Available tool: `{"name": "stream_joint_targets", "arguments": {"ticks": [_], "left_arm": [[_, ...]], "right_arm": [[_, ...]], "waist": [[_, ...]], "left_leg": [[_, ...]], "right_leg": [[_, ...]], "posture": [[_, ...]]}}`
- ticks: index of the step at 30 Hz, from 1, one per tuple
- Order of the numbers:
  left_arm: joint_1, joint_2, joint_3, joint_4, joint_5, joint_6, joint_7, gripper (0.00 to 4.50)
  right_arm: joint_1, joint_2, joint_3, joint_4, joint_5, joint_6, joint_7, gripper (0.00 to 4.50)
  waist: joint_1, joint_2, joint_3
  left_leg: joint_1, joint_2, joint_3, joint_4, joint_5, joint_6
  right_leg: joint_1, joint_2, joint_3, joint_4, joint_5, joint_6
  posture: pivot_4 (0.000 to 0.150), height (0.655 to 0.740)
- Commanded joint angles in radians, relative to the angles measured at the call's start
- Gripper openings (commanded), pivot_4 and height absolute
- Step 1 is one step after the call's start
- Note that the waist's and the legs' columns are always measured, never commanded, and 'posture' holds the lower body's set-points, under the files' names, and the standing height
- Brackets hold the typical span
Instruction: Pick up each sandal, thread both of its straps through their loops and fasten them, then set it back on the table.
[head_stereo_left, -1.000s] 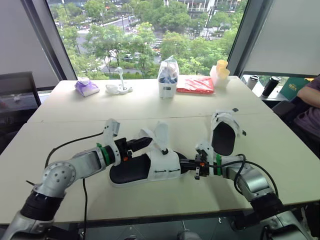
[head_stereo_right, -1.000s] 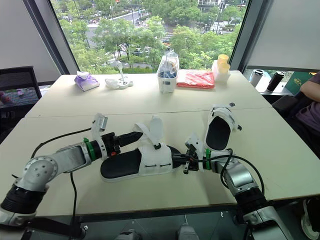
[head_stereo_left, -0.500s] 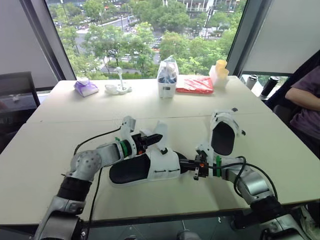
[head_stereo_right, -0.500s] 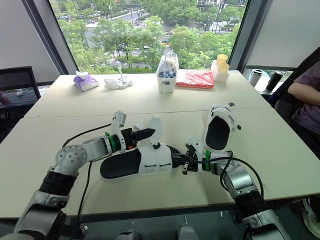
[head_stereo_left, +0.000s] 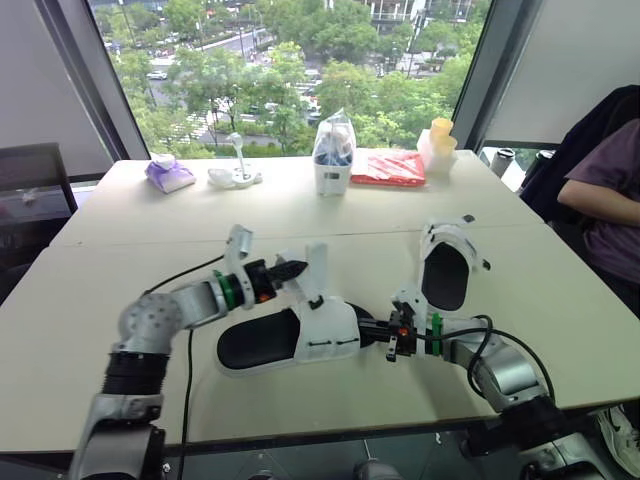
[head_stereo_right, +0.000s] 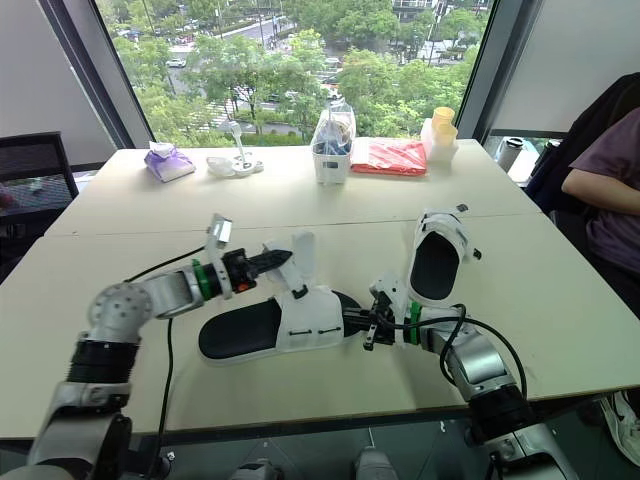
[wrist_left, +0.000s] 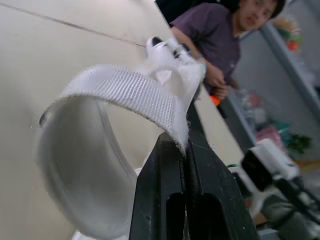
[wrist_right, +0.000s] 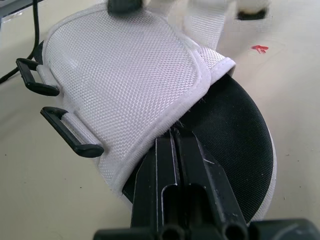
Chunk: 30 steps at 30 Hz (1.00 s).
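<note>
Judged the task barely begun. Found the near sandal resting on the tabletop between the arms, straps unfastened, black plastic loops empty. Pinched the tip of a white woven strap, curled up in an arc, in the left pincer. Clamped the right pincer on the coarse white mesh upper's edge, over the black footbed. Left the second sandal untouched, farther back on the right.

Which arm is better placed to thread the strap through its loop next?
Left. On the left gripper the fingers pinch the white strap, raised above the near sandal; the right gripper is shut on that sandal's edge, steadying it.
</note>
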Motion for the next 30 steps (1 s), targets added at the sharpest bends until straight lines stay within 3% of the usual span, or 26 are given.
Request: {"name": "stream_joint_targets", "arguments": {"ticks": [1,16,30], "left_arm": [[-0.025,0.043,0.019,-0.038,-0.034,0.071,-0.105,0.05],[-0.028,-0.003,-0.076,-0.107,0.102,0.099,-0.220,0.05],[-0.028,0.043,-0.166,-0.171,0.256,0.072,-0.320,0.05]], "right_arm": [[0.022,-0.009,0.019,0.062,-0.058,0.042,-0.035,0.00],[0.007,-0.004,0.026,0.069,-0.062,0.044,-0.035,0.00],[0.011,0.005,0.026,0.066,-0.061,0.044,-0.040,0.00]], "waist": [[0.001,0.000,0.000],[-0.001,0.000,0.000],[-0.004,0.000,0.000]], "left_leg": [[0.000,0.000,0.000,0.000,0.000,0.000],[0.000,0.001,0.001,0.000,-0.001,-0.001],[-0.001,0.002,0.002,0.000,-0.002,-0.004]], "right_leg": [[0.000,0.000,0.000,0.000,0.000,0.000],[0.001,0.000,0.000,-0.004,0.001,-0.001],[0.000,0.000,0.000,-0.006,0.000,-0.001]], "posture": [[0.150,0.7400],[0.150,0.7400],[0.150,0.7400]]}}
